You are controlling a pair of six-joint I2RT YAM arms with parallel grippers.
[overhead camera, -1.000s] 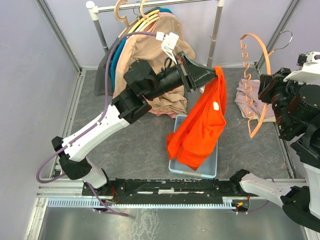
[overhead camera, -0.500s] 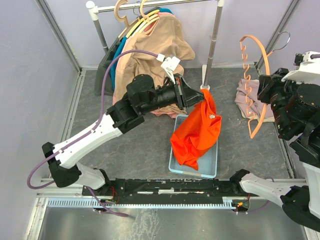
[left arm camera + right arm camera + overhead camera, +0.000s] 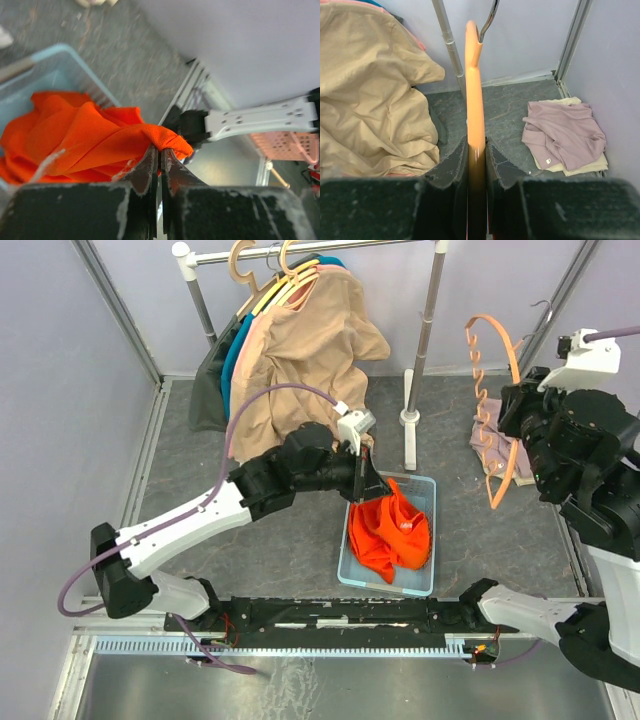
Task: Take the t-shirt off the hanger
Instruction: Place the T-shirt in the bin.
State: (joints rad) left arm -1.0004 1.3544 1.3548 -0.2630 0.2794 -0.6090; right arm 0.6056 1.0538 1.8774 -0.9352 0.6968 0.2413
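Soft, even light falls from above in the overhead view, bright without glare, with faint shadows under the arms and a dull sheen on the steel sheet (image 3: 300, 690) at the near edge. In the left wrist view the left fingers (image 3: 145, 172) blur close to the lens, while the orange t-shirt (image 3: 85, 145) looks saturated and fairly sharp. The right fingers (image 3: 451, 165) are dark and soft, the hanger (image 3: 475, 90) dims between them, and the background stays crisp.
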